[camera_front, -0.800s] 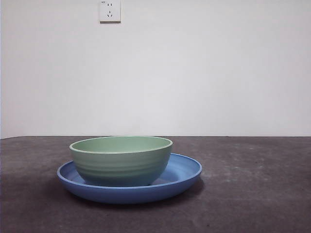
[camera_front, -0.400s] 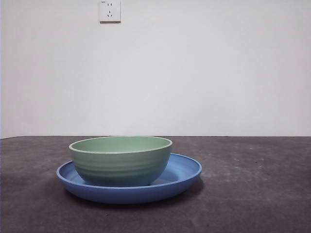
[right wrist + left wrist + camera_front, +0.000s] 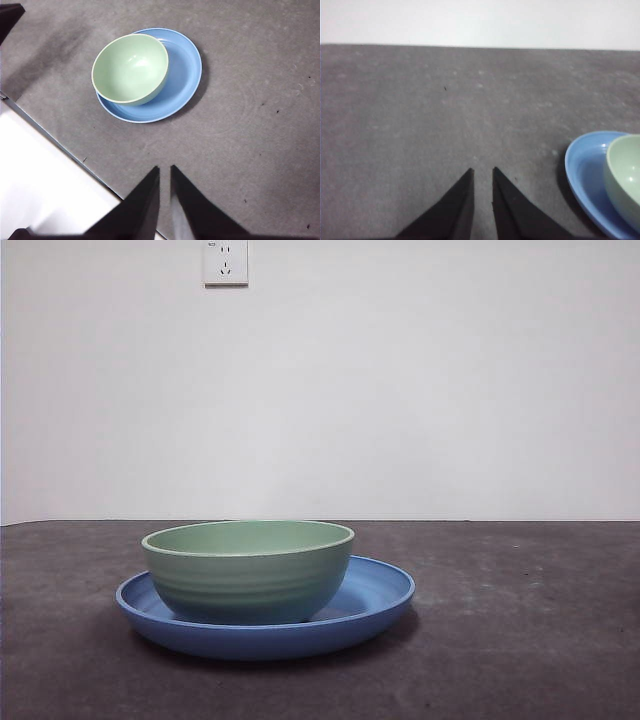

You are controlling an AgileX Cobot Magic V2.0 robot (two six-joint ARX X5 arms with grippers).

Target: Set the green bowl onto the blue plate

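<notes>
The green bowl (image 3: 248, 571) sits on the blue plate (image 3: 375, 595), off-centre toward its left; left gripper (image 3: 482, 172) and right gripper (image 3: 164, 169) hang clenched, empty.

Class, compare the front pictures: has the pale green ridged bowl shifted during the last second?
No. The pale green ridged bowl keeps its place below the white wall socket, on the glossy blue plate.

Between a second ago and now, only a very slight shift leftward of the blue plate (image 3: 370, 592) and the green bowl (image 3: 249, 570) resting in it, seen in the front view. Shift complete by half a second ago; no further difference between that picture and now.
</notes>
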